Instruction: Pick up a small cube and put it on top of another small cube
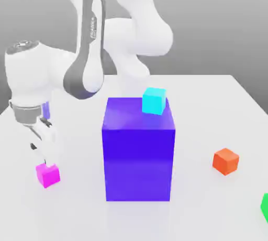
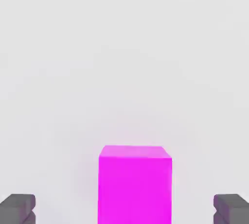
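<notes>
Magenta-pink small cube (image 1: 47, 175) is the task's piece, though the scene is best told from its biggest parts down. Widest is the white surface (image 1: 209, 208) that carries everything. On it, near the middle of the exterior view, stands a tall blue-purple block (image 1: 138, 151), upright, with a small cyan cube (image 1: 154, 101) resting on its top, at the far corner toward the exterior view's right. The white robot arm (image 1: 31, 72) bends down on the exterior view's left, well apart from the block. Its gripper (image 1: 44, 157) hangs just above the magenta cube; whether it touches the cube's top is hard to say from that angle. In the hand view the two dark grey fingers (image 2: 17, 208) stand wide apart, one on each side of the magenta cube (image 2: 135, 184), with clear gaps between them and its faces, so nothing is gripped. A small orange-red cube (image 1: 226, 161) sits alone toward the exterior view's right. A small bright green cube (image 1: 265, 207) lies at that view's right edge, cut off by it, far from the magenta one.
</notes>
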`<state>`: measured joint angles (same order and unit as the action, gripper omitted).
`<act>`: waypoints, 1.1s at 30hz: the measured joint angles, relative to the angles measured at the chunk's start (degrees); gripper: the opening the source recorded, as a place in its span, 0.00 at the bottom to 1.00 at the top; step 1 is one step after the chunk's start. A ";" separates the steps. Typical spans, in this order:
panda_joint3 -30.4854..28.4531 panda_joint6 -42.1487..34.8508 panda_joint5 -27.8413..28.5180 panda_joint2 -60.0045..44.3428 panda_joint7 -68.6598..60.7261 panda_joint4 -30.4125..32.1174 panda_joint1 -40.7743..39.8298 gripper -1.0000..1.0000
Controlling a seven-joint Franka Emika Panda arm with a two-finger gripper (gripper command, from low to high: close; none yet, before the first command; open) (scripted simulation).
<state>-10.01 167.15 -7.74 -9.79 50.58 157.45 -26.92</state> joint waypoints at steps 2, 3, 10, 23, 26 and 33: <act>2.95 3.28 -2.50 -4.14 -1.88 -0.76 -2.41 0.50; 4.41 4.94 -3.37 -6.20 -2.58 -1.16 -3.68 0.50; 6.09 6.92 -4.00 -8.62 -3.10 -1.64 -5.20 0.00; 8.63 -9.16 8.47 1.78 11.47 -6.26 9.05 0.00; 13.19 -11.73 10.37 0.04 15.75 -10.13 14.69 0.00; 21.90 -16.48 13.76 -2.73 24.43 -17.33 26.92 0.00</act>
<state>11.89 150.68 6.02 -12.52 75.01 140.12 0.00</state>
